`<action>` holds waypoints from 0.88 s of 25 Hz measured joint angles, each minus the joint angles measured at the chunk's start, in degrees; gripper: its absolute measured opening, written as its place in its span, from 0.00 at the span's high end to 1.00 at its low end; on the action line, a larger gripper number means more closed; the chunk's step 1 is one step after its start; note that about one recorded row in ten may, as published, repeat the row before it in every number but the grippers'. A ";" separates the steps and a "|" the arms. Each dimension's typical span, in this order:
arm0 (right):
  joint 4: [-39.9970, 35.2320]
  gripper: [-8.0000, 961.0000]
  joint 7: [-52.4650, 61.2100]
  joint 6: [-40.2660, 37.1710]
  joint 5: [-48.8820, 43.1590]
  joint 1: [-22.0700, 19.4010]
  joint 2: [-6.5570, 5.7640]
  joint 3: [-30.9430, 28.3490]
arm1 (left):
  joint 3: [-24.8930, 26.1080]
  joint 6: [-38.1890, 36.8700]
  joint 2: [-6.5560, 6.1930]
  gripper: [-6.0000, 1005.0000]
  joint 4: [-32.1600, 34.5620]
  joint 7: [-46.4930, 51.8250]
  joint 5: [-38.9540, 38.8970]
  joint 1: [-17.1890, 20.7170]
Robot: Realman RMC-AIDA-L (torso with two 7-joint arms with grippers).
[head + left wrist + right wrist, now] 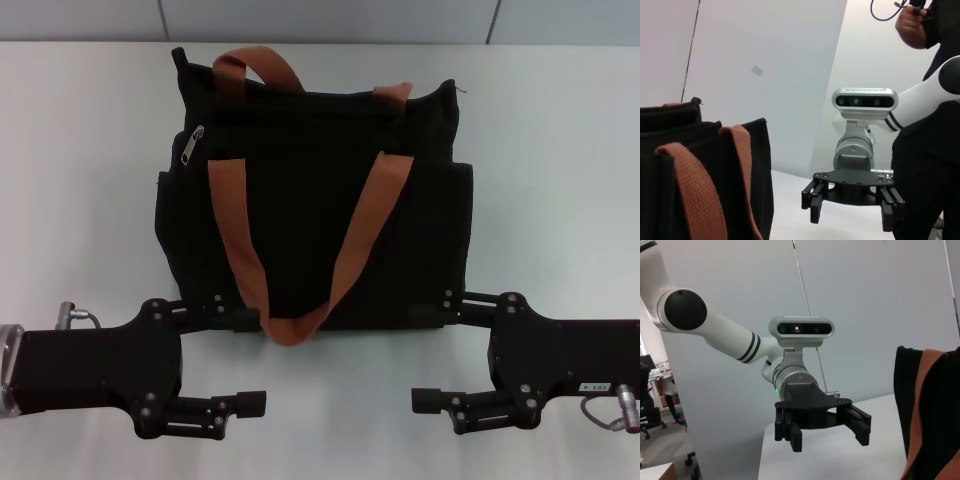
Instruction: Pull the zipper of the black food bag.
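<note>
A boxy black fabric food bag (330,210) (orange-brown strap handles) lies on the white table (560,150), its small silver zipper (192,143) far-left. Near it, left gripper (245,360) and right gripper (432,357) face each other, jaws open.

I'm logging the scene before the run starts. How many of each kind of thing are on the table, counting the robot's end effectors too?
Black food bag: 1
Orange-brown strap handles: 2
Silver zipper pull: 1
End effectors, left end effector and right end effector, both open near the bag's front edge: 2
Total: 6
</note>
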State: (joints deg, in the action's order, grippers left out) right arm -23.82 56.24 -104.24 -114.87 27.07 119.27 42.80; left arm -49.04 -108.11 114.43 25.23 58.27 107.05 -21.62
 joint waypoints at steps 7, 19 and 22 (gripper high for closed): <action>0.00 0.14 0.00 -0.06 0.00 0.00 0.00 0.00 | -0.12 0.00 0.00 0.18 0.00 -0.04 0.00 0.14; 0.00 0.14 0.00 0.03 0.00 0.00 -0.01 0.03 | 0.28 -1.13 0.26 0.18 0.00 -0.30 -0.16 0.32; 0.00 0.14 0.00 0.03 0.00 0.00 0.00 0.01 | 1.64 -2.52 0.70 0.18 0.00 -1.04 -0.49 -0.01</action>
State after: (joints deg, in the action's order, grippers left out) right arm -23.82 56.25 -104.21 -114.87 27.07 119.27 42.81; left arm -47.40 -110.63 115.13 25.23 57.24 106.56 -21.63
